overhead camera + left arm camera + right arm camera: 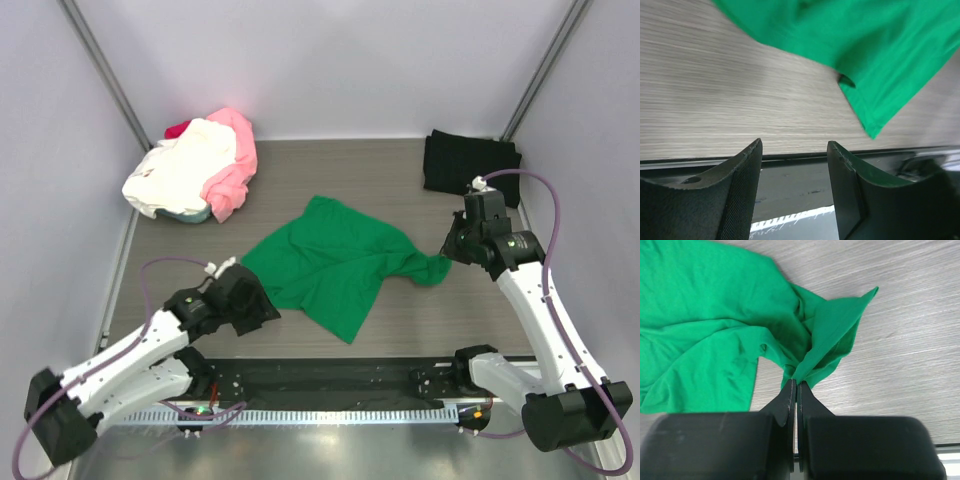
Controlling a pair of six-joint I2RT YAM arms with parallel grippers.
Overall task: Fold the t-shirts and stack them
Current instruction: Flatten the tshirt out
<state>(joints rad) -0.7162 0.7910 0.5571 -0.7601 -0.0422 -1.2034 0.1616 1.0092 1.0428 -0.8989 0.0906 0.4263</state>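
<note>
At the left of the table, the left arm lies low, stretched from its base at the near edge towards the middle, its purple cable looping over it. The left gripper (262, 308) sits just beside the near-left edge of the green t-shirt (335, 265). In its wrist view the left gripper (795, 146) has its fingers about half open with nothing between them, above the table's near edge, and a corner of the green cloth (865, 50) lies ahead of them, apart from the fingers.

Further right, the right arm rises from its base and bends at the elbow, with its wrist tipped down towards the shirt's right end. The right gripper (447, 252) is pinched tight on a gathered fold of the green t-shirt; the right wrist view shows the fingers pressed together (796, 386) with the cloth (705, 330) drawn up into them.

A grey wood-grain table (340, 170) carries everything, with a black strip (330, 375) along its near edge. Pale walls (330, 60) close it in, with slanted metal posts (105, 70) at the back corners.

Back left is a loose heap: a cream-white t-shirt (180, 170), a pink t-shirt (235, 160) draped beside it, and a bit of a red t-shirt (178, 128) behind. The green t-shirt lies crumpled and wrinkled mid-table. A black t-shirt (468, 160) lies folded flat at the back right corner.
</note>
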